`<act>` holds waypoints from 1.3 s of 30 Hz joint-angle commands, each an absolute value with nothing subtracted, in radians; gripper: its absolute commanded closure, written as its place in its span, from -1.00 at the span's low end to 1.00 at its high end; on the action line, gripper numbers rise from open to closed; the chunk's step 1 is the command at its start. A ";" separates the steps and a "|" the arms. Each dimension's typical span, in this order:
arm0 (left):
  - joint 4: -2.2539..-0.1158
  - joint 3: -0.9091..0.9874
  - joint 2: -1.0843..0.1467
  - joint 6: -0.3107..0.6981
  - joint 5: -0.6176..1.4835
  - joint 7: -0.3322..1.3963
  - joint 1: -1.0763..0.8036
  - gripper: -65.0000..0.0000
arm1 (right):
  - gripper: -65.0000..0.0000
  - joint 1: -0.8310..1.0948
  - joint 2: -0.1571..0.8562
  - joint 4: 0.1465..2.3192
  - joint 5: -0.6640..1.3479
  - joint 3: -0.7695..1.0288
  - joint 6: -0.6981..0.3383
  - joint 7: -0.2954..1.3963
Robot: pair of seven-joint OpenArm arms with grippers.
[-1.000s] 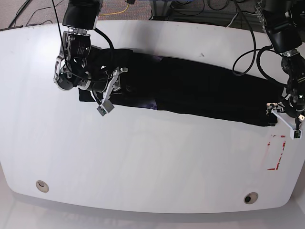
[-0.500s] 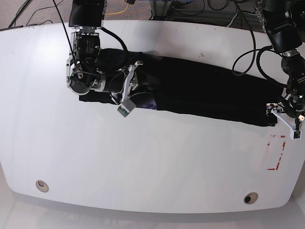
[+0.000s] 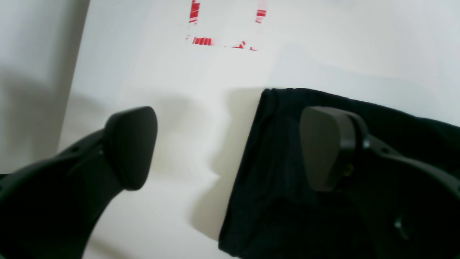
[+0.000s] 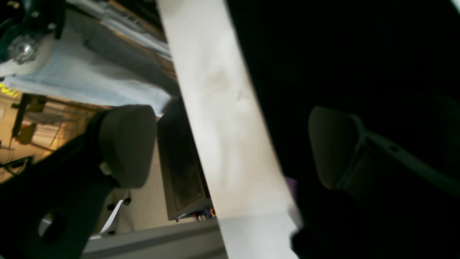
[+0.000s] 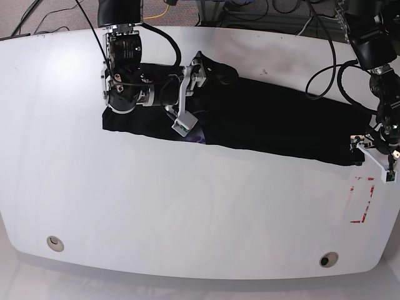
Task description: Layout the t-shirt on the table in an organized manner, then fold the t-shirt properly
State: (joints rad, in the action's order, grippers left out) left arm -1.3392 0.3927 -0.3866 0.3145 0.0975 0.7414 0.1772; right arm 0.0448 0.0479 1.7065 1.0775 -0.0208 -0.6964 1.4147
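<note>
Both grippers, right (image 5: 189,97) and left (image 5: 375,153), are spread wide, holding nothing. The shirt (image 5: 275,122) may bunch up if a finger drags it across the table (image 5: 187,206).

The base view looks down on the whole table (image 5: 187,206); the left wrist view looks down near the cloth's end, the right one sideways past the cloth's edge into the room.
</note>
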 commanded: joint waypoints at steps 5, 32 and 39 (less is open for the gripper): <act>-1.357 0.397 -0.406 0.312 0.101 0.722 0.199 -0.86 | -1.00 0.027 0.120 1.765 1.187 -0.025 -0.698 1.396; -1.704 0.404 -0.280 0.424 0.104 0.636 0.065 0.21 | 1.00 0.044 0.303 1.870 0.952 0.154 -0.698 1.213; -1.725 0.404 -0.271 0.426 0.101 0.633 0.010 0.97 | 0.98 0.082 0.268 1.870 0.802 0.116 -0.698 1.142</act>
State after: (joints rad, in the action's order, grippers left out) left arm -1.7088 0.3996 -0.2584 0.4278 0.0978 0.6556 0.0078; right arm 0.0727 0.2878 1.8511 0.8326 0.1257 -0.6968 1.2160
